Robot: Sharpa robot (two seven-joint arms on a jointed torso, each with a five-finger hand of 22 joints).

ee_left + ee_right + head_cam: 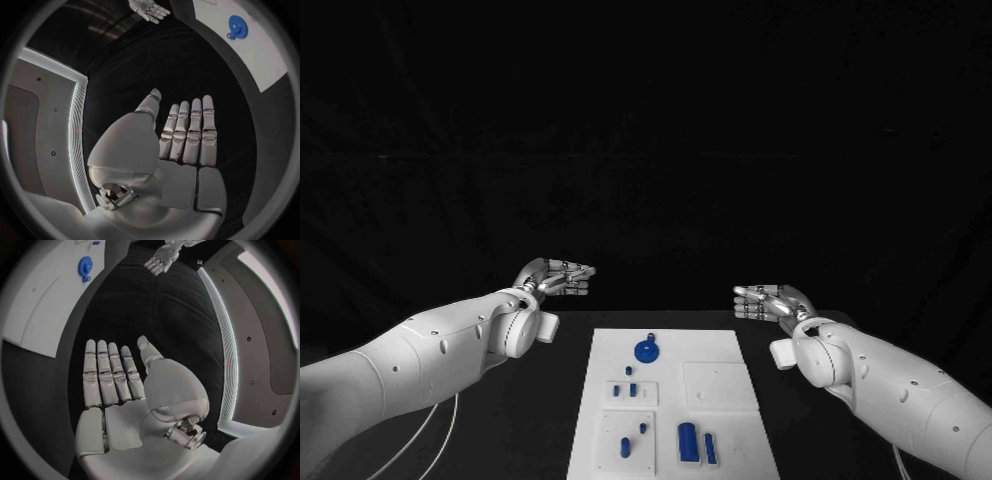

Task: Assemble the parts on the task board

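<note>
Head view: the task board (718, 385) lies lengthwise on the black surface (553, 420), between the 2 arms. A round blue part (646, 351) sits near the board's far end. 2 small blue parts (629, 387) sit in a raised tile left of centre, beside a bare square tile (718, 385). At the near end, small blue pieces (635, 440) lie on another tile, with 2 upright-looking long blue parts (695, 443) just beside it. The left hand (560, 277) hovers off the board's far left corner, the right hand (769, 301) off its far right corner; both hold nothing, and neither touches the board. Left wrist view: the left hand (181, 150) is flat, palm showing, fingers (195, 131) straight and pressed side by side, thumb set a little apart, nothing in them. The board (262, 55) with the round blue part (236, 26) lies well apart from the fingertips; the right hand (149, 9) shows across the surface. Right wrist view: the right hand (122, 395) is likewise flat, fingers (103, 372) straight and together, thumb apart, empty. The board (50, 300) and round blue part (85, 266) lie well apart from it; the left hand (161, 259) shows opposite.
</note>
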